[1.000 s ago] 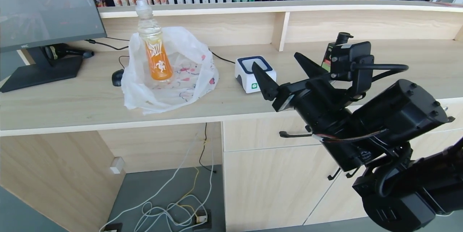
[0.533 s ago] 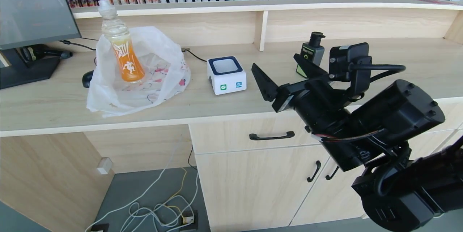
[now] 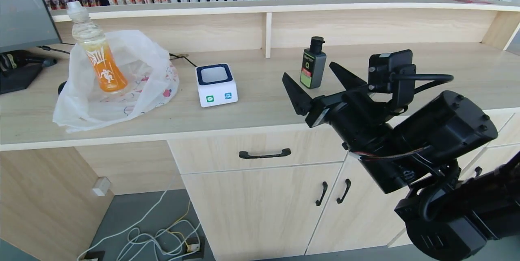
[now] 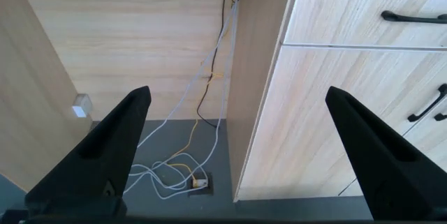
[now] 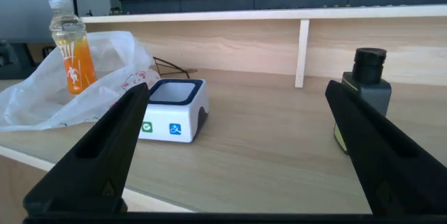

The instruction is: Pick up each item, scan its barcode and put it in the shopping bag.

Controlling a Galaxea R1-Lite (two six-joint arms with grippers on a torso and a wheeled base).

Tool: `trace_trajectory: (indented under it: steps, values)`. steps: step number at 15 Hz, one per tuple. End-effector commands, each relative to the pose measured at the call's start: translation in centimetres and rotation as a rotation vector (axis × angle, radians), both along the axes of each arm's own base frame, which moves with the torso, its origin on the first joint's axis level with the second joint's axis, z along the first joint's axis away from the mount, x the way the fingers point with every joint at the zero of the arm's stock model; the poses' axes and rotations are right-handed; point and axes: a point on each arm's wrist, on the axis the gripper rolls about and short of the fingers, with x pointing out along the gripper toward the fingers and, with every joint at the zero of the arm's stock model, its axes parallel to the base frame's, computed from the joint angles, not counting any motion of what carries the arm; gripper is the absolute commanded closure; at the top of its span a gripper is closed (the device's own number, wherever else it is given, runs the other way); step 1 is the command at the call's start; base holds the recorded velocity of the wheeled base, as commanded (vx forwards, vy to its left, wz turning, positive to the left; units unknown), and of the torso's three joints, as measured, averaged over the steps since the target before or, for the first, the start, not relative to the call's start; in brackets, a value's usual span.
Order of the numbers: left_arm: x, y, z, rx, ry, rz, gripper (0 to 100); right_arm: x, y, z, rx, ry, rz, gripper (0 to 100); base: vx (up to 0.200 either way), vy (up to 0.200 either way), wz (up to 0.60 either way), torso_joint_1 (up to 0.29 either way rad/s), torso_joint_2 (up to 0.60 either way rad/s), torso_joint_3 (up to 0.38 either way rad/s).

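Right gripper (image 5: 237, 91): spread wide, nothing held. Ahead of jaws, apart from them: dark pump bottle (image 3: 313, 66), upright on counter (image 3: 260, 106). Farther off to their left: scanner (image 3: 215, 80), then shopping bag (image 3: 150, 66) with orange drink bottle (image 3: 99, 59) standing inside. Left gripper (image 4: 237, 91): spread too, empty, facing cabinet (image 4: 307, 98). Reckon one item bagged; dark pump bottle left to grasp, scan, bag.

- Clear bottle of orange drink (image 5: 72, 60) stands in a thin white plastic bag (image 5: 35, 105).
- Small white box scanner (image 5: 178, 116) sits just beside it.
- Dark grey bottle (image 5: 371, 88), black cap, stands apart.
- Black right gripper (image 5: 236, 87) gapes wide.
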Motion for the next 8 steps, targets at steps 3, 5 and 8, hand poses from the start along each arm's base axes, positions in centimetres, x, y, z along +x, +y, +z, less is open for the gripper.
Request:
trace_trajectory:
  steps: [3, 5, 8]
  values:
    - [0.00, 0.00, 0.00, 0.000, -0.001, 0.000, 0, 0.09, 0.05, -0.16, -0.003, 0.003, -0.001, 0, 0.000, -0.200, 0.00, 0.002, 0.00, 0.001]
    - [0.00, 0.00, 0.00, -0.002, -0.001, 0.000, 0, 0.10, 0.06, -0.25, -0.004, 0.006, 0.000, 0, 0.000, -0.200, 0.00, 0.005, 0.00, 0.000]
    - [0.00, 0.00, 0.00, 0.000, -0.001, 0.000, 0, 0.12, 0.01, -0.28, -0.005, 0.007, -0.001, 0, 0.000, -0.067, 0.00, -0.001, 0.00, 0.001]
